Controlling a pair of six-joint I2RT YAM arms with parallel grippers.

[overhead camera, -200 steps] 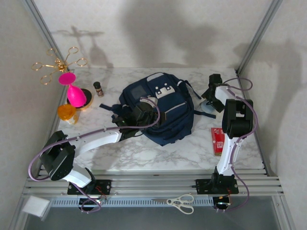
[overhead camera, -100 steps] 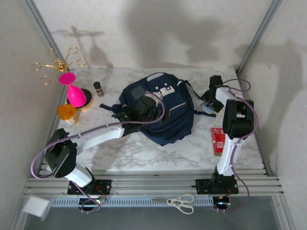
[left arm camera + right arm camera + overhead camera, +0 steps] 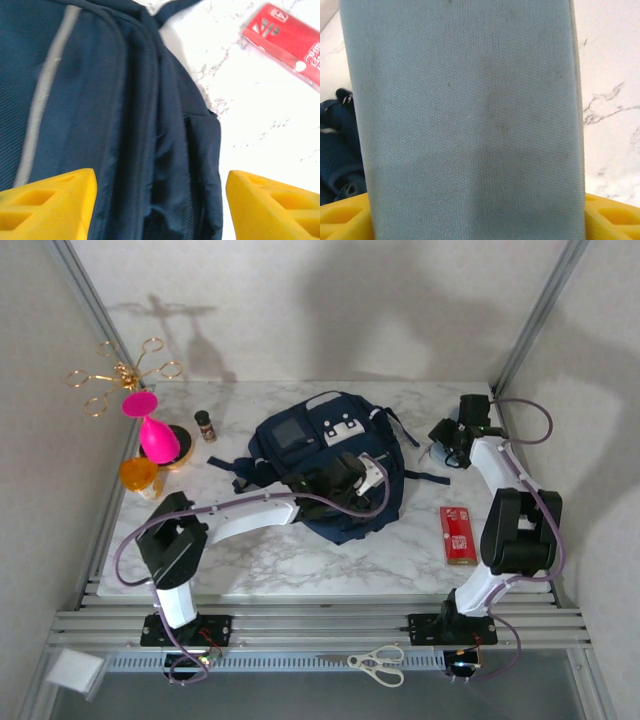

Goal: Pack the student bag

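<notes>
student bag [image 3: 300, 435] flat at table [image 3: 300, 560] centre, l gripper [image 3: 160, 200] jaws open over its front, r gripper [image 3: 477, 220] at bag's 3 o'clock, clamped on pale blue fabric item [image 3: 470, 110], red pkt [image 3: 458, 535] at bag's 4 o'clock

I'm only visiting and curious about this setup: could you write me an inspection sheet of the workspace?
Surface: white marble-patterned table.
Job's things: student bag lying mid-table; red packet to its right.
Clutter: pink goblet, orange cup, small bottle and gold rack at left; scissors on the near rail.
Pincers: left pincer open over the bag; right pincer straddles a pale blue fabric item, grip unclear.
Cables: purple cables loop along both arms.
Surroundings: white walls, metal frame.
</notes>
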